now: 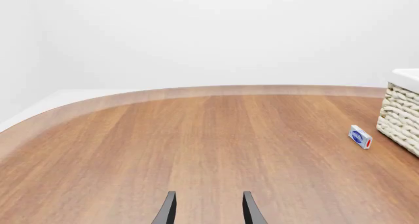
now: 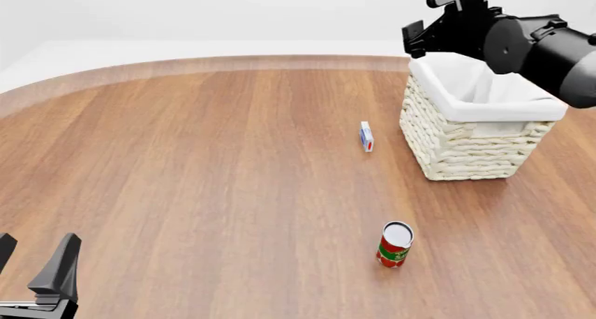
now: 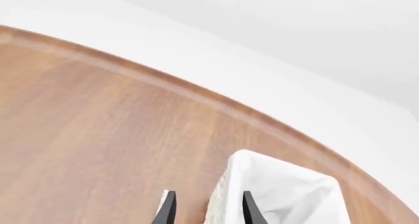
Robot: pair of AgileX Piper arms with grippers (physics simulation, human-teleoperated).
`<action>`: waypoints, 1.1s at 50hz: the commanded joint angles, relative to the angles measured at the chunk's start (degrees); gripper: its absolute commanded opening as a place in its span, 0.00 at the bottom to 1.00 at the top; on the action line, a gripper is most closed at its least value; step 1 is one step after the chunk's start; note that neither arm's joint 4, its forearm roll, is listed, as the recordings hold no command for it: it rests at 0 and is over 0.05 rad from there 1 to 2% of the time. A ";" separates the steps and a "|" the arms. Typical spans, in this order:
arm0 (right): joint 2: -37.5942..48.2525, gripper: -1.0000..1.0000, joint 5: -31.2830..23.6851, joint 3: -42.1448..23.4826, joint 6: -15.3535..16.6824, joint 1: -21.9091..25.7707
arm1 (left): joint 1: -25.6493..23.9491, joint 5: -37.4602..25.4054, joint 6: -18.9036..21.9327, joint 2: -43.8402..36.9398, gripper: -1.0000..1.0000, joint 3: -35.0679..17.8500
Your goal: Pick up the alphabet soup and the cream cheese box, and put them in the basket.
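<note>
The cream cheese box [image 2: 366, 136], white and blue with a red mark, stands on edge on the table just left of the basket [image 2: 465, 148]. It also shows in the left wrist view [image 1: 359, 136], beside the basket's woven wall [image 1: 401, 117]. The alphabet soup shows in the front view. My left gripper [image 2: 33, 263] is open and empty low at the near left edge, far from the box; its fingers [image 1: 169, 209] stand apart. My right gripper [image 2: 416, 40] hovers above the basket's far left corner, open and empty [image 3: 206, 207], with the white lining [image 3: 288, 194] under it.
The alphabet soup, a red-and-green labelled can [image 2: 395, 243], stands upright on the near side of the table, in front of the basket. The wooden table's curved far edge [image 2: 233, 62] meets a white floor and wall.
</note>
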State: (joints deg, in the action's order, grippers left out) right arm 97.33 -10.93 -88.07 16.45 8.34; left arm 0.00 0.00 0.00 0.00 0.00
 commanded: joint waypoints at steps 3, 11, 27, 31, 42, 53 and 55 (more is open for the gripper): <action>-1.32 1.00 1.21 1.72 0.59 3.29 | 0.00 0.00 0.00 0.00 1.00 0.00; -1.47 1.00 0.72 1.94 0.60 5.08 | 0.00 0.00 0.00 0.00 1.00 0.00; 2.02 1.00 22.10 18.22 -1.52 10.86 | 0.00 0.00 0.00 0.00 1.00 0.00; 1.12 1.00 23.38 20.38 -2.19 11.04 | 0.00 0.00 0.00 0.00 1.00 0.00; 0.53 1.00 26.45 24.47 -3.90 10.35 | 0.00 0.00 0.00 0.00 1.00 0.00; 3.93 1.00 28.39 24.36 -5.47 9.62 | 0.00 0.00 0.00 0.00 1.00 0.00; 5.14 1.00 28.56 23.87 -5.76 9.61 | 0.00 0.00 0.00 0.00 1.00 0.00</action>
State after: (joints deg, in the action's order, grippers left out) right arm 99.80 15.51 -64.80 12.02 18.27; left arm 0.00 0.00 0.00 0.00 0.00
